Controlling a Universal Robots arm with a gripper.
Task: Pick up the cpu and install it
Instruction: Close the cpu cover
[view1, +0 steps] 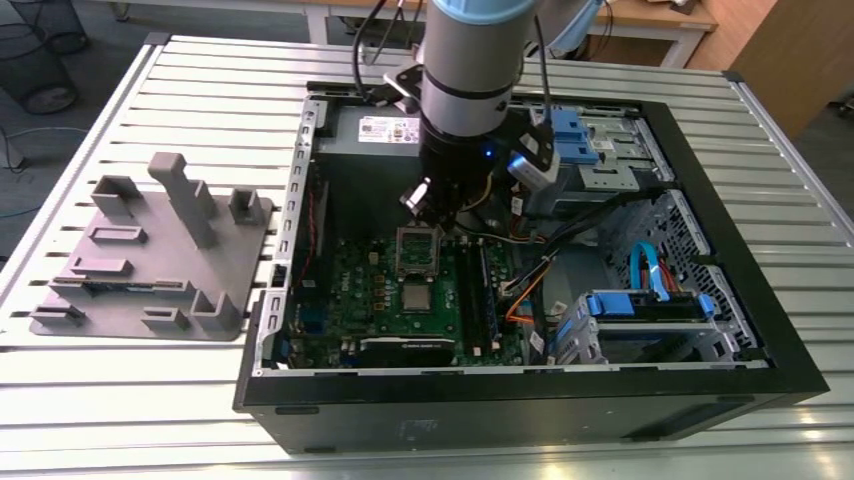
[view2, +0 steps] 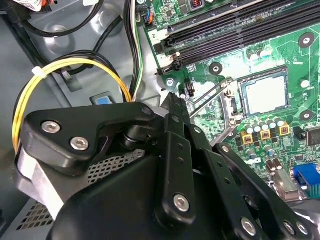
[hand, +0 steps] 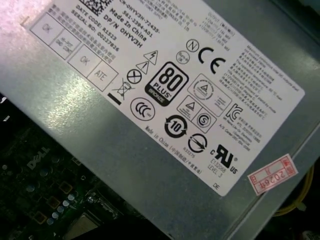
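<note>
Cpu (view2: 263, 95): apparently seated in its socket, frame (view1: 418, 245) raised. Gripper (view1: 447, 205): above the board (view1: 360, 285); shut, holding nothing.

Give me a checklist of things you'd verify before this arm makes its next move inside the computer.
1. The cpu is in its socket on the green board: ok, it lies inside the frame.
2. The cpu sits fully flat: cannot tell.
3. The socket lid is out of the way: ok, it stands open beside the cpu.
4. The gripper is apart from the cpu: ok, it hangs off to one side of the socket.
5. The yellow cable is free of the arm: cannot tell, it loops close behind the gripper's body.
</note>
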